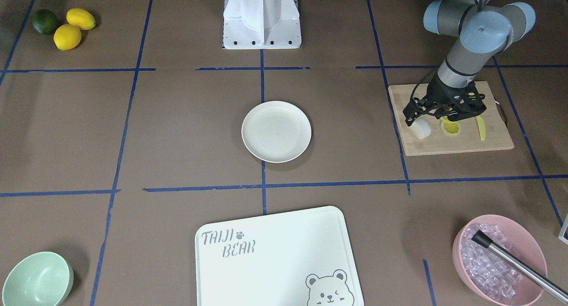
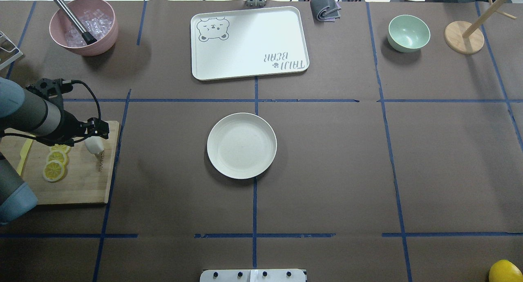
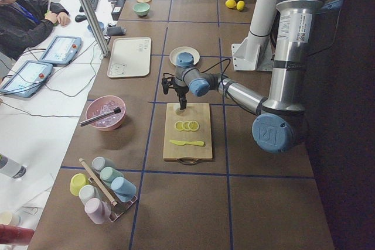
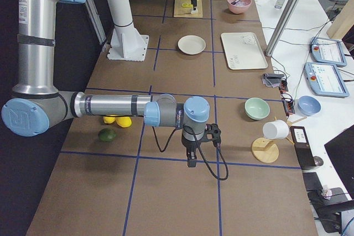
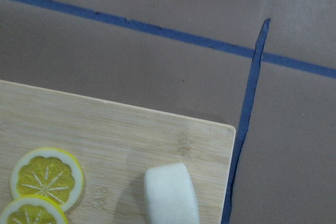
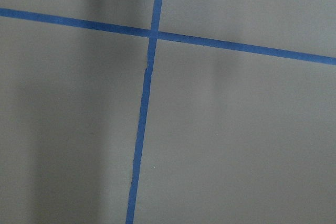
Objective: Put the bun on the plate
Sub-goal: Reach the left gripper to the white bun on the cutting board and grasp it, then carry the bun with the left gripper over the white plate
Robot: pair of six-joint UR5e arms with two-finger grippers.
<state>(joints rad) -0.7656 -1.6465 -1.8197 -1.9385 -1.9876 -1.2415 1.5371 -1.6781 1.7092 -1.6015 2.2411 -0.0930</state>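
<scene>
Left gripper: black two-finger tool pointing down, tips right at the top of the small white dough-like bun. It is wide open and grips nothing.
Bun: at a corner of the light wooden cutting board, just beside the yellow lemon slices.
Plate: round, cream-white and shallow, at the table's centre, well apart from the bun.
Right gripper: well above brown table paper. It is wide open.
</scene>
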